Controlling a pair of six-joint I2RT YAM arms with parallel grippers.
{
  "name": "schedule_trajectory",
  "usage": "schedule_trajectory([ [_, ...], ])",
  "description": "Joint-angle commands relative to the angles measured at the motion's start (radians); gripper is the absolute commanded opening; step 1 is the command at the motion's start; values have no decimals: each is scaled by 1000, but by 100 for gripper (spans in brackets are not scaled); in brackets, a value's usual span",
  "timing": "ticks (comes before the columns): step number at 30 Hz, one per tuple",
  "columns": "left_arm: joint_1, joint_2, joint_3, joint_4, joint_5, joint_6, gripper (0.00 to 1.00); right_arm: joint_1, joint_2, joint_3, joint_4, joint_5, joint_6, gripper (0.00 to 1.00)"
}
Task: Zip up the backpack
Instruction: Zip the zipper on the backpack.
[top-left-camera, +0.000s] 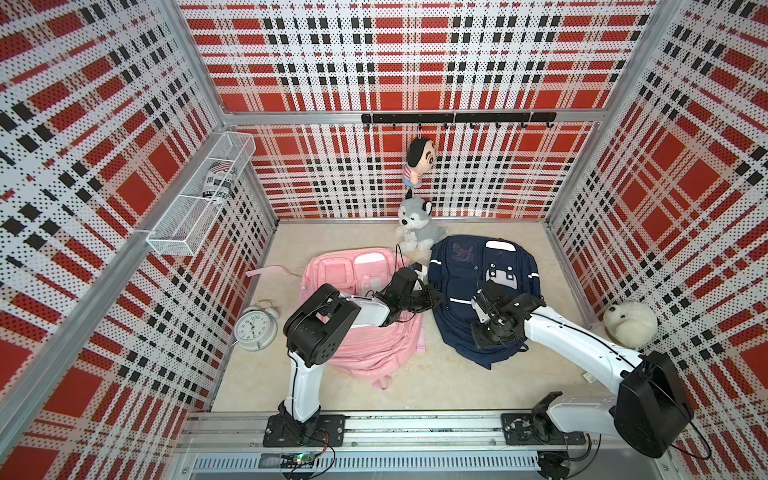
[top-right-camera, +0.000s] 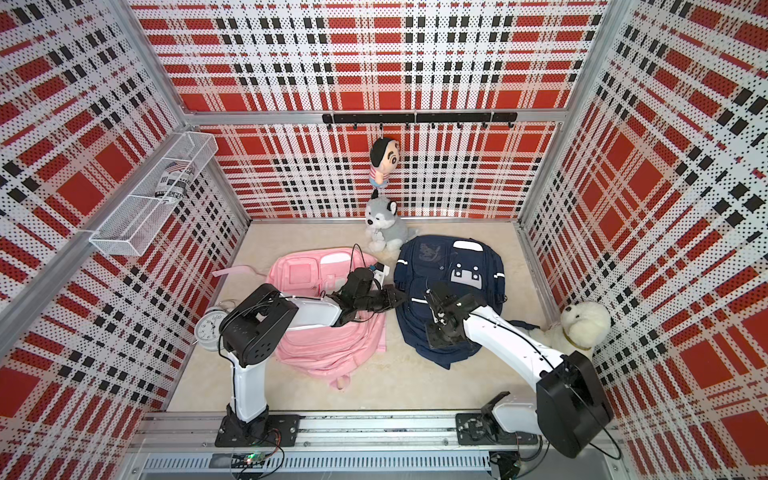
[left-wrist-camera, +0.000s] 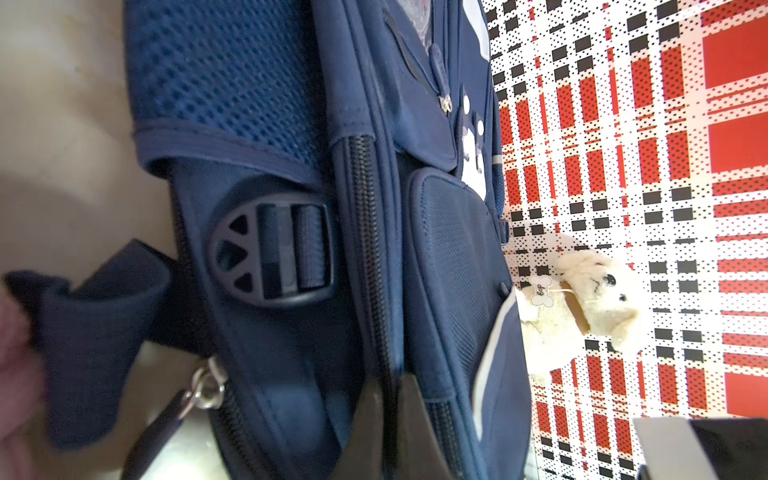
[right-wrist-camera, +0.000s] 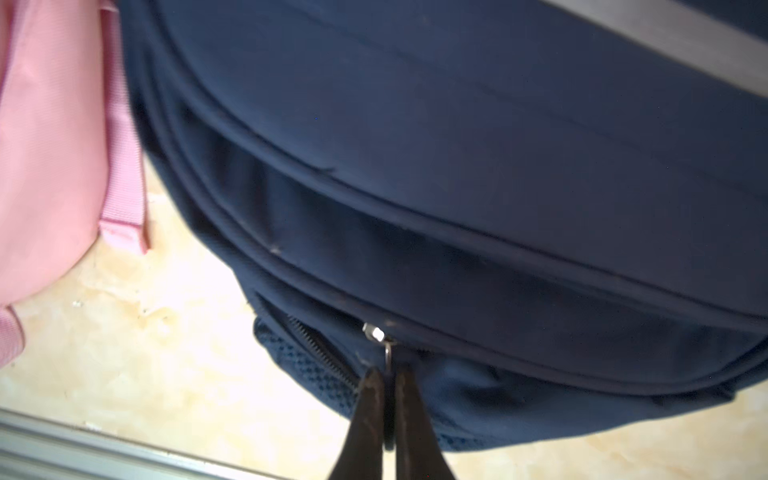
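Navy backpack (top-left-camera: 457, 270): lying on right half of surface, just beside pink backpack (top-left-camera: 332, 274). Right gripper (right-wrist-camera: 387, 374): jaws pinched together on zipper pull (right-wrist-camera: 388, 353). Left gripper (left-wrist-camera: 388, 382): jaws closed, clamping backpack's side fabric along zipper.

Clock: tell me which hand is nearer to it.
Left. The left hand is at the navy backpack's edge, with only the pink backpack between it and the clock. The right hand grips a zipper pull on the navy backpack's near end, farther away.
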Motion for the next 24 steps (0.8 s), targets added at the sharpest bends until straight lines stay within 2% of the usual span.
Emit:
schedule_trajectory([
  [1,44,8,18,34,-71,24,0,-6,-19,-21,-24,46,79,0],
  [4,46,7,17,34,-67,24,0,-5,-29,-66,108,-40,145,0],
  [9,53,0,9,23,-74,29,0,1,-38,-137,261,-108,153,0],
  [11,51,-4,10,23,-66,25,10,19,-52,-151,324,-135,154,0],
  [13,41,-14,8,23,-63,21,25,35,-66,-151,373,-153,156,0],
  [16,21,-46,-6,23,-57,15,38,43,-79,-144,398,-163,148,0],
  [19,1,-82,-29,23,-46,4,44,47,-81,-134,409,-170,141,0],
  [24,-45,-148,-79,17,-40,-27,45,64,-78,-115,426,-179,134,0],
])
